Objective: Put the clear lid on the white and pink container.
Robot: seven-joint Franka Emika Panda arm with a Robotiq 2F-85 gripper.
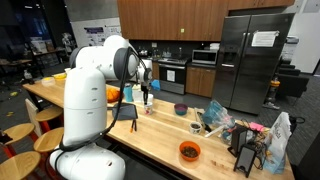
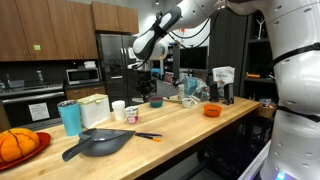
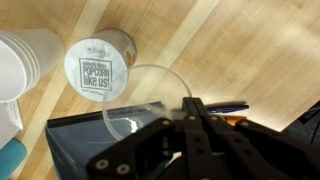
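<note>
The white and pink container [image 3: 100, 68] stands upright on a pale wooden bench [image 3: 255, 45], seen from above in the wrist view. Its round white top carries printed lettering about popcorn, and a pinkish wall shows along its upper edge.

Just left of the container is a stack of white cups [image 3: 20, 65]. Just right of the container and slightly below it, the clear lid [image 3: 140, 95] hangs level in the air, and its rim appears to overlap the container's edge. Further right of the container, the pincer [image 3: 190, 108] is pressed together on the lid's rim, pinching it by the edge. That grip probably leaves the underside free to seat on the tub. Below the container lies a dark pan [image 3: 85, 145], partly under the lid.

In an exterior view the container [image 2: 132, 114] sits on the bench with the pincer [image 2: 145, 72] well above it, a height that likely keeps the lid clear of the cups. The lid is not yet on. It seems to need a short shift toward the container, then lowering.
</note>
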